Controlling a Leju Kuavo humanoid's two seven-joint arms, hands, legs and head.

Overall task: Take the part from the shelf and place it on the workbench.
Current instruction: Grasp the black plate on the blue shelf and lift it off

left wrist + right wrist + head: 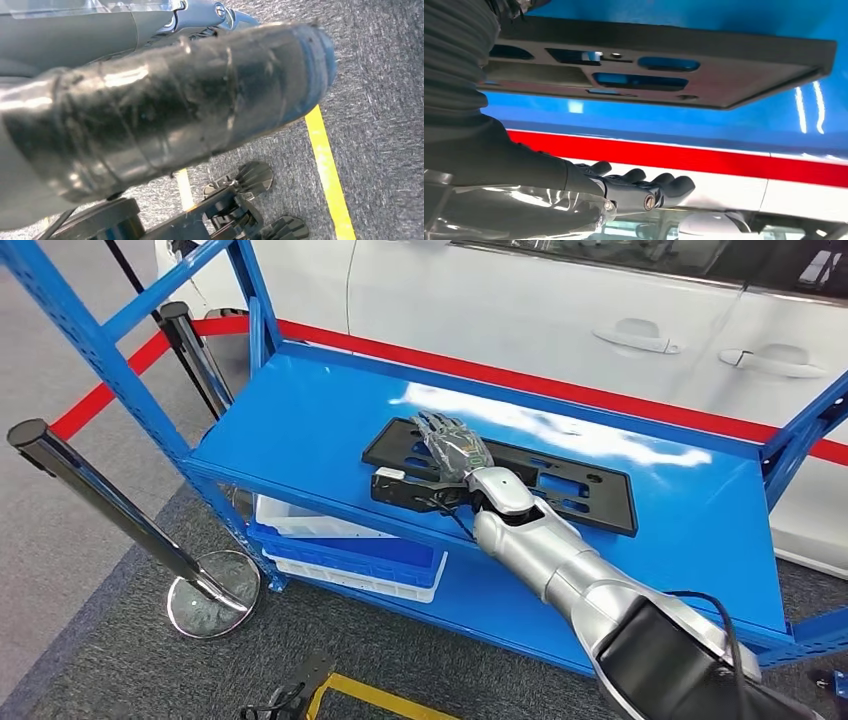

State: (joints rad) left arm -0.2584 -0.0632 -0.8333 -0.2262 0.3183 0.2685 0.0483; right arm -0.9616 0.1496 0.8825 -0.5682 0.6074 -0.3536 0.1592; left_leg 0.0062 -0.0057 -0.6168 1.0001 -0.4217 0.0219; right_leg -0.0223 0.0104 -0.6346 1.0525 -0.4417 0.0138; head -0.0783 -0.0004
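Observation:
The part (612,505) is a flat black plastic plate with several cutouts, lying on the top deck of the blue shelf (300,410). My right hand (455,448) reaches in over the part's left half, fingers stretched out and apart. In the right wrist view the fingers (639,187) hover off the part (724,55) with a plain gap between them, holding nothing. My left hand (150,120) appears as a dark taped bulk close to the lens, hanging over grey carpet; how its fingers lie is hidden.
A blue bin (350,555) and a white tray sit on the lower shelf. Chrome stanchion posts (100,500) stand left of the shelf. A white car (560,300) is behind it. Blue uprights (90,340) frame the shelf's ends.

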